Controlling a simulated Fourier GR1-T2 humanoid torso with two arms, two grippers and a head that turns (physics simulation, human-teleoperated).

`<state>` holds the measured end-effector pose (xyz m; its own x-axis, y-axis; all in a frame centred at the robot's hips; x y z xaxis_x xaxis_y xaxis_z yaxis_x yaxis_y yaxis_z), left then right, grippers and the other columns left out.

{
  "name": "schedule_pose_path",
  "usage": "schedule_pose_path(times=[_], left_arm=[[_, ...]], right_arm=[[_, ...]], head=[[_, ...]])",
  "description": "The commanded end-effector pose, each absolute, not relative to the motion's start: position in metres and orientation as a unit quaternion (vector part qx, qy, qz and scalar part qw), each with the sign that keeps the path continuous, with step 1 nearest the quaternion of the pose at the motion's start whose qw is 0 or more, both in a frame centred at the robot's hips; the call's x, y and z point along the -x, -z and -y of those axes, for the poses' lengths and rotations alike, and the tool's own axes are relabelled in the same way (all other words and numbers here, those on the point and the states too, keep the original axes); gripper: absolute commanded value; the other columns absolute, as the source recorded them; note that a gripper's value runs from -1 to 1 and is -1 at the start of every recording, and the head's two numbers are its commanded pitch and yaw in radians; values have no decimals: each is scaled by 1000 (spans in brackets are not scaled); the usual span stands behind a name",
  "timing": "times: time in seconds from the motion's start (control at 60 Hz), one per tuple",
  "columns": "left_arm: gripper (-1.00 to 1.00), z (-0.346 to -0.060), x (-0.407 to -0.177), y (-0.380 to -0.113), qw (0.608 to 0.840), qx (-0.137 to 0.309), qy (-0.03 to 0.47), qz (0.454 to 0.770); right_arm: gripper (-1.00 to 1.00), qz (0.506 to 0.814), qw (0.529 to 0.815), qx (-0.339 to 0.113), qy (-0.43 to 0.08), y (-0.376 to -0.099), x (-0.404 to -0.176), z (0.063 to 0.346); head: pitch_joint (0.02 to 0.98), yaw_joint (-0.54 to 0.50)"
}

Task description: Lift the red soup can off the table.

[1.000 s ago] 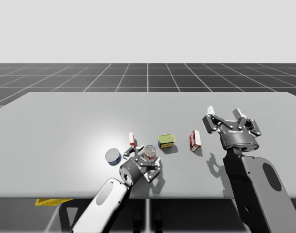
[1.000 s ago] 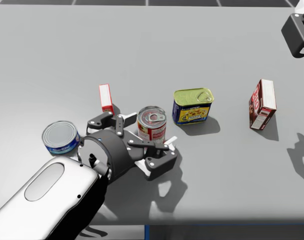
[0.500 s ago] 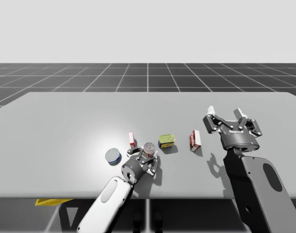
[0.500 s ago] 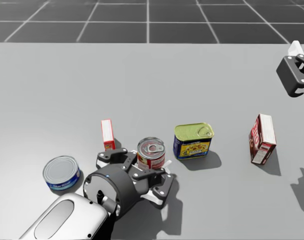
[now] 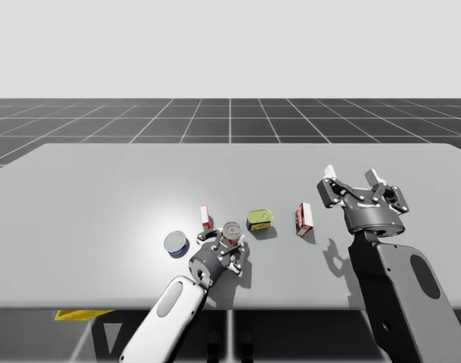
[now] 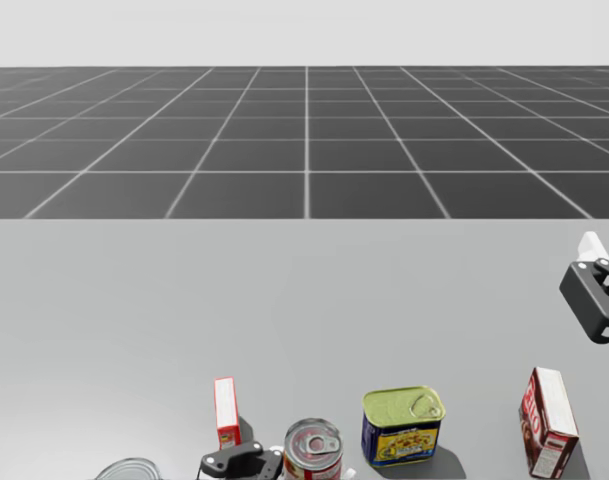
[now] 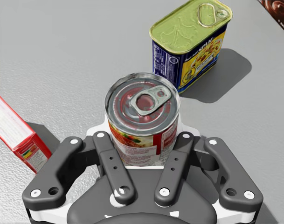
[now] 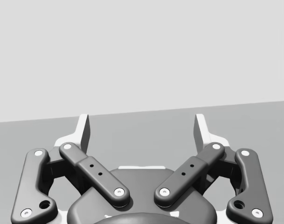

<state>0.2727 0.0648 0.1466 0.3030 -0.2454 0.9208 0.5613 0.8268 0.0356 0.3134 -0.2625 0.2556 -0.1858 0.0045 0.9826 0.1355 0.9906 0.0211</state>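
- left gripper (image 7: 142, 134) is clamped on the red soup can (image 7: 142, 109), one finger pressing each side
- right gripper (image 8: 142, 133), well off from that can, gaping wide, holding nothing

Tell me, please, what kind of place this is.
Probably a simulated test scene, not a real room: a plain grey table, a dark grid floor running to a blank horizon, and a few groceries such as the red soup can.
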Motion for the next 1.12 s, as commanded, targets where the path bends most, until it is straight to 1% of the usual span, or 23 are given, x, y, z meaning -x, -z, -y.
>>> schedule_pose_path(times=[0.017,0.05,0.083,0.1,0.15,0.2,0.3,0.317,0.367,0.383,0.6,0.7,0.733,0.9,0.983,1.033,1.067,1.117], left_arm=[[989,-65,-267,-139,787,159,282,526],[963,-65,-266,-140,784,158,279,532],[991,-64,-266,-143,782,158,277,535],[968,-64,-265,-144,781,157,277,537],[998,-62,-264,-149,776,153,277,546],[985,-61,-263,-153,772,152,279,550],[985,-61,-259,-168,764,151,281,560],[995,-60,-258,-174,761,150,284,564],[976,-59,-256,-180,756,150,287,568],[988,-59,-256,-186,751,147,291,574],[987,-57,-256,-214,732,140,303,594],[999,-57,-259,-236,714,134,308,615],[970,-56,-259,-244,708,133,309,621],[994,-54,-262,-278,681,132,309,651],[991,-53,-262,-299,663,130,305,671],[973,-53,-262,-305,658,130,303,677],[997,-54,-263,-319,646,132,294,692],[1000,-55,-263,-330,638,133,287,702]], right_arm=[[-1000,768,637,45,52,-255,-314,263],[-1000,767,637,45,52,-255,-314,263],[-1000,767,637,45,52,-255,-314,263],[-1000,767,637,45,51,-255,-314,263],[-1000,767,638,45,51,-255,-314,263],[-1000,767,638,45,51,-255,-314,263],[-1000,767,638,45,51,-255,-315,263],[-1000,767,638,45,51,-255,-315,263],[-1000,767,638,45,51,-255,-314,263],[-1000,767,638,45,51,-255,-314,263],[-1000,767,638,45,51,-255,-315,264],[-1000,767,638,45,51,-254,-315,264],[-1000,767,638,45,51,-254,-315,263],[-1000,768,637,47,52,-254,-315,263],[-1000,768,637,48,49,-254,-315,263],[-1000,768,637,47,46,-254,-315,263],[-1000,768,637,46,42,-253,-315,262],[-1000,769,636,45,40,-253,-316,262]], head=[[492,6],[495,6],[497,5],[498,5],[498,4],[497,4],[493,3],[492,3],[492,3],[492,4],[485,1],[485,2],[485,1],[484,1],[483,-1],[483,-1],[481,-1],[480,-2]])
